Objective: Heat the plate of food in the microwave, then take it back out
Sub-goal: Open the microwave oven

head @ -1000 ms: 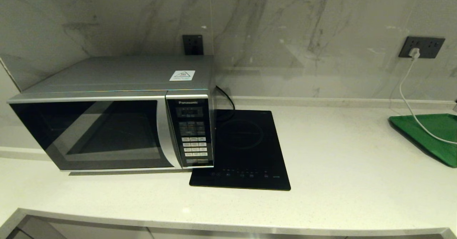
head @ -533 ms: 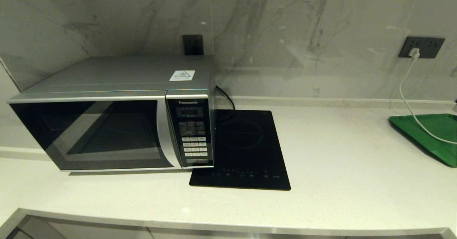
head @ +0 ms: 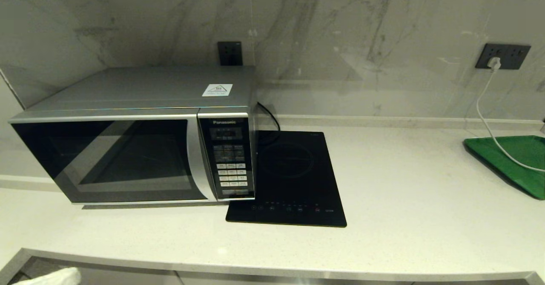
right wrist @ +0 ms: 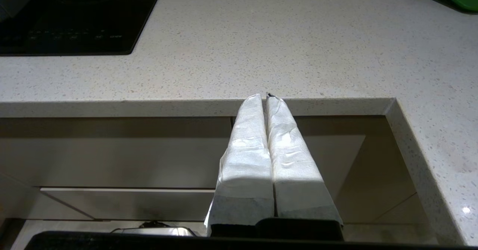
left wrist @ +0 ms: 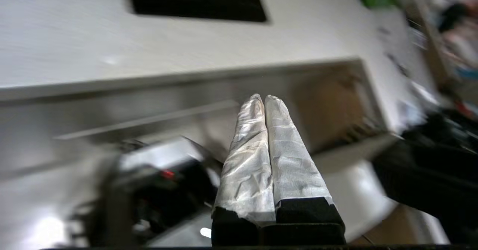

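Observation:
The silver-grey microwave stands at the left of the counter, its dark glass door closed. No lilac plate of food shows in any view. My left gripper is shut and empty, low in front of the counter's edge; a white bit of it peeks into the head view's bottom left corner. My right gripper is shut and empty too, parked below the counter's front edge, out of the head view.
A flat black induction hob lies right of the microwave. A green tray sits at the counter's far right, with a white cable running over it from a wall socket. Cabinet fronts lie below the counter's front edge.
The left gripper's white tip has come up into the bottom left corner of the head view. The microwave and counter look the same.

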{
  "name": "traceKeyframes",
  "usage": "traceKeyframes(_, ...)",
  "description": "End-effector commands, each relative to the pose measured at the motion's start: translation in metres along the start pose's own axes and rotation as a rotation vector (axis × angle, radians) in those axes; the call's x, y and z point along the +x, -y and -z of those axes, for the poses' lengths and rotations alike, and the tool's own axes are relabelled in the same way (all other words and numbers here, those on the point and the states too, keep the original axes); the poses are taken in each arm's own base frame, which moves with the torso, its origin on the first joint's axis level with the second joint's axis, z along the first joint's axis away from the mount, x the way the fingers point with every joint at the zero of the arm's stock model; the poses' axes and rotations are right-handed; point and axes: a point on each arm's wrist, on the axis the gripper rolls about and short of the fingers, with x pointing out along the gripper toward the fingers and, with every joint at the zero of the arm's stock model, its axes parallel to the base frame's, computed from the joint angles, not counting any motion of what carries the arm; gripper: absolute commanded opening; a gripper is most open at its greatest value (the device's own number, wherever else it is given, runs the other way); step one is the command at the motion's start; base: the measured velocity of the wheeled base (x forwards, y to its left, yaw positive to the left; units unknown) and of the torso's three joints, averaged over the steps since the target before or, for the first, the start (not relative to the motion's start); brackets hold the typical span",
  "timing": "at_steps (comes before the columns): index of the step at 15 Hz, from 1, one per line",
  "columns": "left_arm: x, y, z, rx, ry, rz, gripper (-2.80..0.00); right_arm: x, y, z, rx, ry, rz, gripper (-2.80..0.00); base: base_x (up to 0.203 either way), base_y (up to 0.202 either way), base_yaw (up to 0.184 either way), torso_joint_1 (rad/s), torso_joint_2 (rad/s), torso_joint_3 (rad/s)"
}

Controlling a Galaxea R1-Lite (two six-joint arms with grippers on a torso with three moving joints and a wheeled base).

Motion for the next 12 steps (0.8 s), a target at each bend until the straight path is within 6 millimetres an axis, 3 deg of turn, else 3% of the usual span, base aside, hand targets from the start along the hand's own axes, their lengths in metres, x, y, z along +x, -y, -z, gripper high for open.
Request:
traceKeyframes(1,0.040,-0.007,-0.024,-0.090,-0.212,0.216,-2.80,0.000,0.000,0.000,0.001,-0.001,0.000,-2.80,0.000,0.000,0.000,0.000,0.00,0.000)
traceKeyframes(5,0.092,-0.026,-0.055,-0.060,-0.182,0.277,-2.80,0.000,0.000,0.000,0.001,-0.001,0.000,-2.80,0.000,0.000,0.000,0.000,0.00,0.000)
traceKeyframes(6,0.103,-0.033,-0.061,-0.065,-0.177,0.269,0.00,0.000,0.000,0.000,0.001,-0.001,0.000,-2.80,0.000,0.000,0.000,0.000,0.00,0.000)
traceKeyframes(9,0.138,-0.063,-0.072,-0.069,-0.171,0.255,0.00,0.000,0.000,0.000,0.001,-0.001,0.000,-2.80,0.000,0.000,0.000,0.000,0.00,0.000)
traceKeyframes(12,0.149,-0.101,-0.079,0.002,-0.134,0.322,0.00,0.000,0.000,0.000,0.001,-0.001,0.000,-2.80,0.000,0.000,0.000,0.000,0.00,0.000)
